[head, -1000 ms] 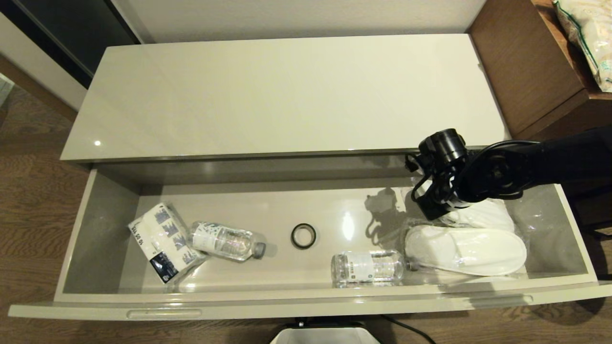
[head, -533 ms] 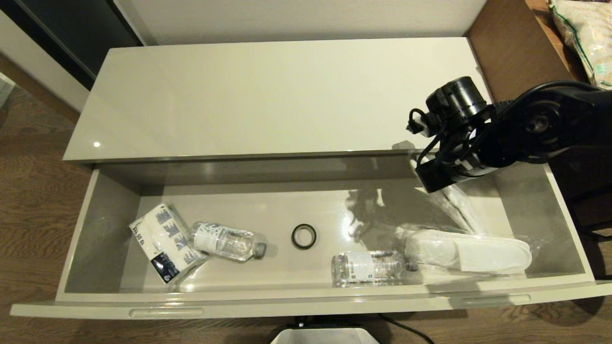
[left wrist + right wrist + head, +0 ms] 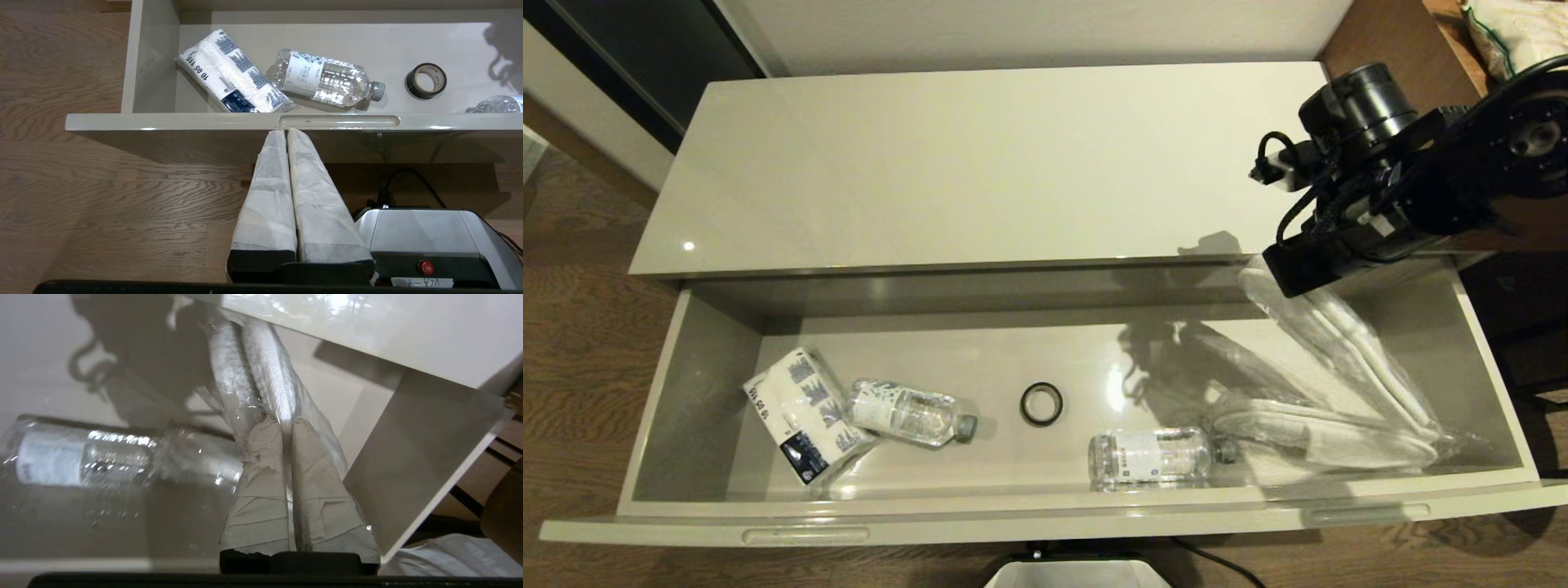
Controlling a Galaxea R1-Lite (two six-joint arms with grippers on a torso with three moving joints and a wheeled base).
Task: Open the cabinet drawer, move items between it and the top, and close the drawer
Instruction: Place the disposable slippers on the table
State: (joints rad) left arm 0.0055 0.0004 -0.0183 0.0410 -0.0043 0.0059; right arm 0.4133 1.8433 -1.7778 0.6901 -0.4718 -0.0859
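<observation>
The right gripper (image 3: 286, 424), fingers clenched on 1 bagged pair of slippers hanging below them, should lift until its tail clears the cabinet drawer (image 3: 1045, 523) before swinging over the top (image 3: 980, 163).

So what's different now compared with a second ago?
The right gripper, shut on the clear plastic bag of white slippers, has risen from the open grey-beige drawer toward the cream cabinet top, dragging the bag up on end. The bottles, tissue pack and tape roll stayed put.
</observation>
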